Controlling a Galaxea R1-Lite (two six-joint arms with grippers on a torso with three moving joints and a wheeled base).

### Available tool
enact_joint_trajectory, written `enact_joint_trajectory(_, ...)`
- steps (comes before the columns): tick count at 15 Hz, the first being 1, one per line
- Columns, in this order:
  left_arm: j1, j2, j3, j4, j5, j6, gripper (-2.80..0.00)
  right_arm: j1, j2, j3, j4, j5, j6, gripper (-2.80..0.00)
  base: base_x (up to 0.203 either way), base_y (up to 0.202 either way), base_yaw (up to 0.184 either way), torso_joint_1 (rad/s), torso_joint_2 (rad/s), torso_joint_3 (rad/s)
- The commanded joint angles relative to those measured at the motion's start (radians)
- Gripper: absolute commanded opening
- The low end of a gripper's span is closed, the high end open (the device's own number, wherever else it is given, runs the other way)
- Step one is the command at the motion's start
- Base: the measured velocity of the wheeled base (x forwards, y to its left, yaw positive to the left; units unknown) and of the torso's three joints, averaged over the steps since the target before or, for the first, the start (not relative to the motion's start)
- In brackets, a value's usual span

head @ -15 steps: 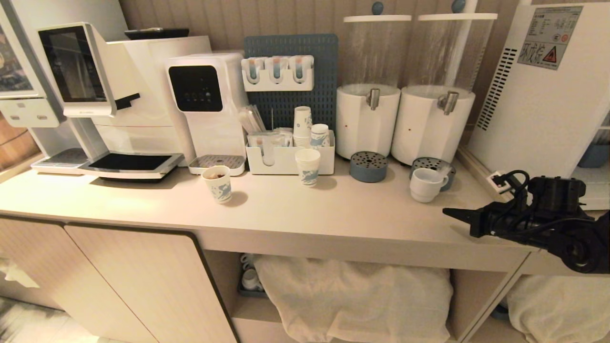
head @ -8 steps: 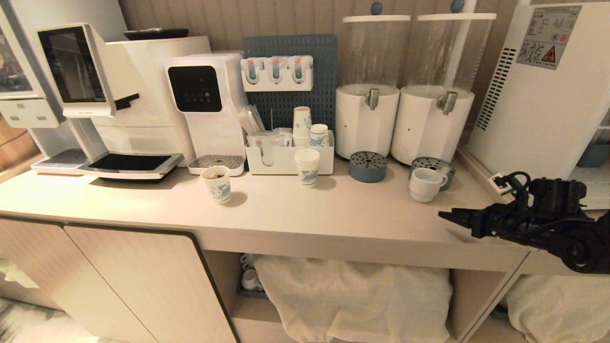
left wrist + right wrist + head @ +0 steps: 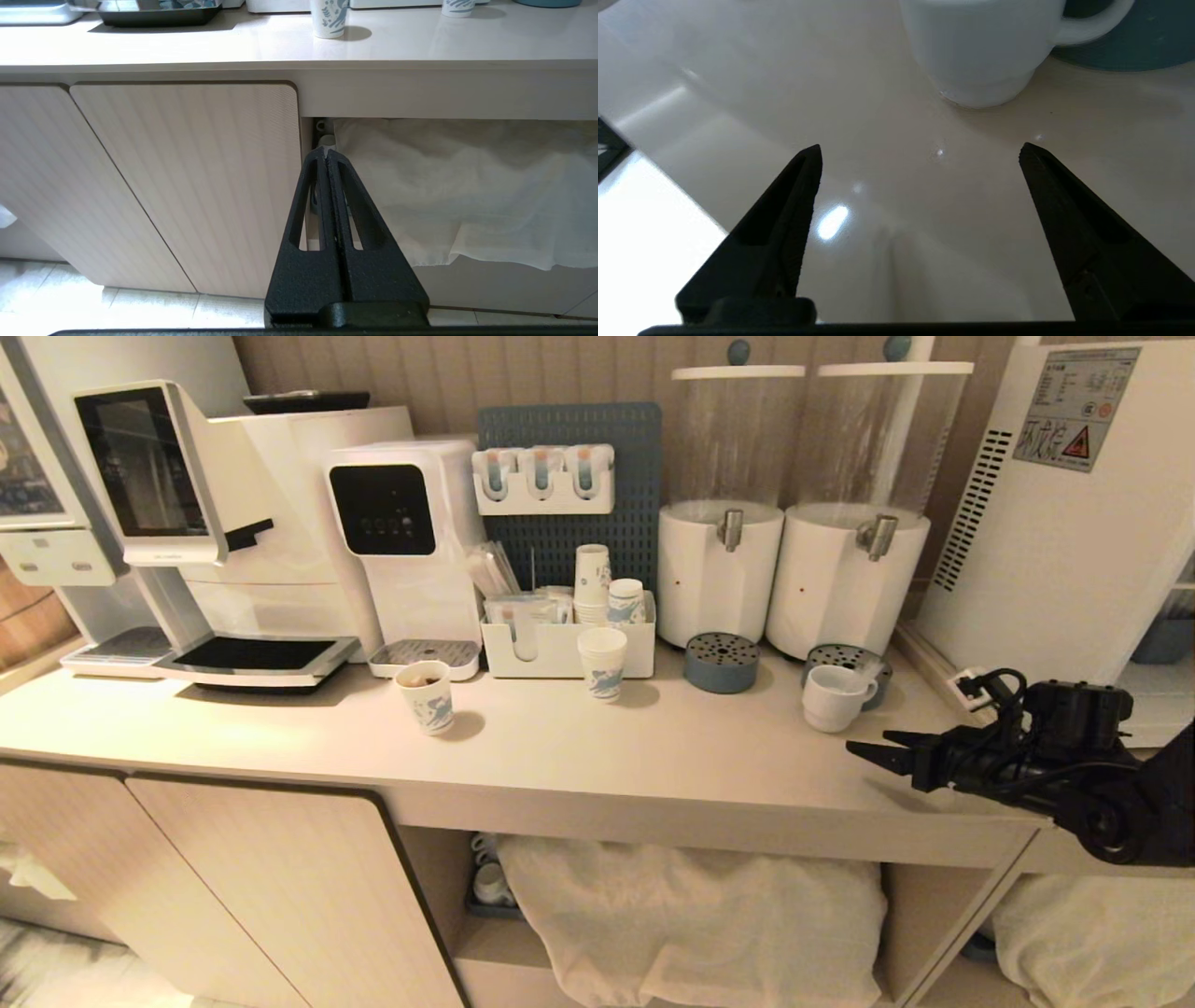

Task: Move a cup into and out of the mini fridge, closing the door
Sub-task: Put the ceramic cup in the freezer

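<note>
Though small, the glazed ceramic mug (image 3: 834,696) at centre-right looks slippery, rigid and breakable; the spread, empty right gripper (image 3: 873,749) should straddle its body.

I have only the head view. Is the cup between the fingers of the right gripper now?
Observer: No. In the right wrist view the cup stands on the countertop, ahead of the fingertips of the right gripper, which is wide open and empty.
Operator: I cannot find the left gripper. Where is it?
Observer: The left wrist view shows the left gripper shut, below the countertop's edge, pointing between the cabinet door and a white cloth.
</note>
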Motion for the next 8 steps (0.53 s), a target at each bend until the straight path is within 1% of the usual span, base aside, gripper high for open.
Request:
enact_joint_trajectory(1,0.000,0.001,0.000,0.000,0.003,-0.001,-2.80,0.004,0.021,-0.029,-0.006,-0.013,-0.003,0.00,0.000,0.000,0.000,0.000,0.00,0.000)
enact_joint_trajectory(8,0.000,0.001,0.000,0.000,0.008,-0.007,-2.80,0.042,0.068,-0.102,0.009,-0.024,-0.008,0.00,0.000,0.000,0.000,0.000,0.00,0.000)
